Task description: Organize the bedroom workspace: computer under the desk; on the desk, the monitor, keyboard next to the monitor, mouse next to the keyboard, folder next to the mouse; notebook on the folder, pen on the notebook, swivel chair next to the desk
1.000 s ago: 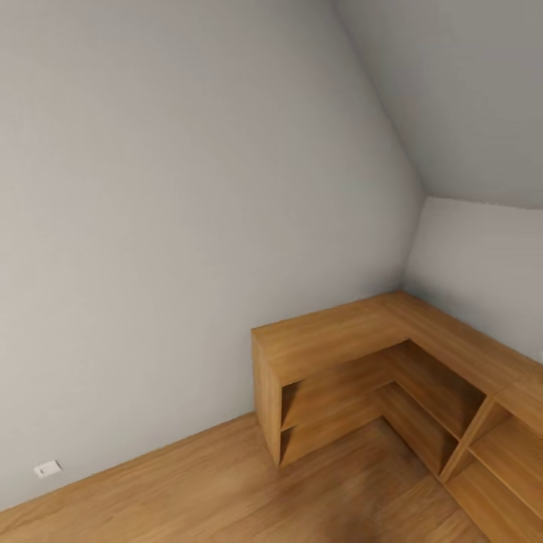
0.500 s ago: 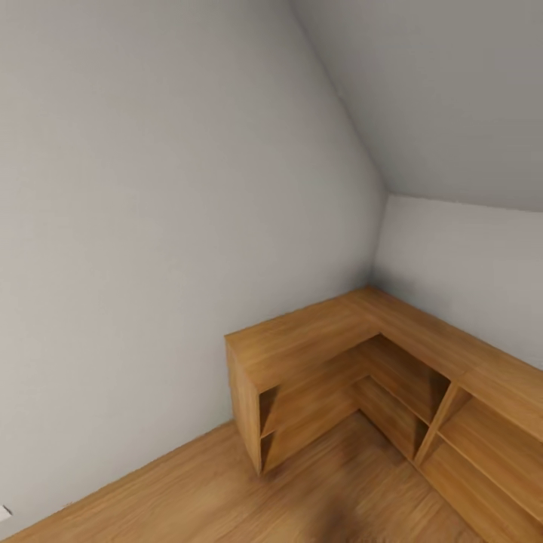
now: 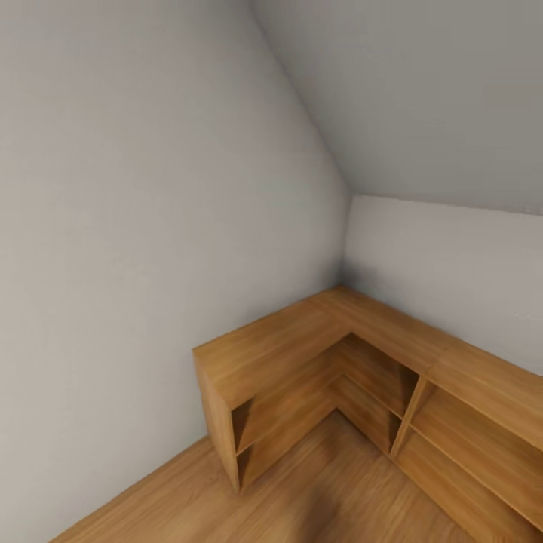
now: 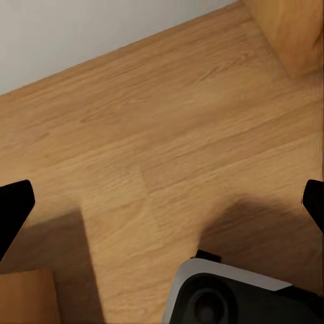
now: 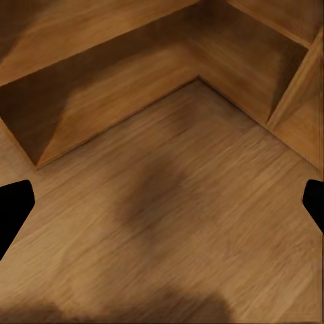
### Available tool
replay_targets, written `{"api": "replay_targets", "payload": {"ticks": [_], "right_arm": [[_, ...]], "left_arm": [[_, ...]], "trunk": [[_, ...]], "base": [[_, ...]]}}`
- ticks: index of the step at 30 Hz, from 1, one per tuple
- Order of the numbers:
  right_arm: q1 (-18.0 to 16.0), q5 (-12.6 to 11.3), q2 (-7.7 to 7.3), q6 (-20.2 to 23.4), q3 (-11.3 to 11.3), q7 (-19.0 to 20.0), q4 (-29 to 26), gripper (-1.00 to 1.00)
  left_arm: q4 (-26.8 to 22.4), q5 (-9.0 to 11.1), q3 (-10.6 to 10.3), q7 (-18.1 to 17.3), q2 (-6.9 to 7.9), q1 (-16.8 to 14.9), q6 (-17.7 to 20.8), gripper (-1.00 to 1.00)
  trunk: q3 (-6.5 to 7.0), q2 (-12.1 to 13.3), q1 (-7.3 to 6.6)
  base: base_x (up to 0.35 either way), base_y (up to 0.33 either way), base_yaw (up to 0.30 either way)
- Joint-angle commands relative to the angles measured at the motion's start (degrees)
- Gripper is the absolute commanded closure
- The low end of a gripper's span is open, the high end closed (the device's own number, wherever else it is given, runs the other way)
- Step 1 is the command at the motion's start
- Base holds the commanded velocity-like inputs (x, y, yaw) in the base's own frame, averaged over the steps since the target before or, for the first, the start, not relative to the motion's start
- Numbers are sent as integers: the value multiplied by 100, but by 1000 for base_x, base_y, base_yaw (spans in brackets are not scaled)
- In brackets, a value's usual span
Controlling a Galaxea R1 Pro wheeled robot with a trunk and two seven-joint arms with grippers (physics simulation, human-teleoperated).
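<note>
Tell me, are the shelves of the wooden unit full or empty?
Empty, as far as visible: the open compartments of the wooden unit show only bare boards inside.

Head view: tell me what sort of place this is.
Probably a corner of an indoor room, perhaps under a sloped ceiling. Plain grey walls meet over a low L-shaped wooden shelf unit standing on a wood-plank floor.
</note>
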Motion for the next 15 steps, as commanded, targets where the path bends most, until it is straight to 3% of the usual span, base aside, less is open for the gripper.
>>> {"api": "replay_targets", "payload": {"ticks": [1, 15], "right_arm": [[-7, -8, 4, -12, 49, -42, 10, -100], [-7, -8, 4, -4, 49, -39, 10, -100]], "left_arm": [[-3, 23, -50, 37, -1, -3, -11, -100], [-5, 23, -43, 38, -1, -3, -7, -100]], "trunk": [[-13, -13, 4], [-13, -13, 4]], "base": [[54, 0, -265], [15, 2, -265]]}}
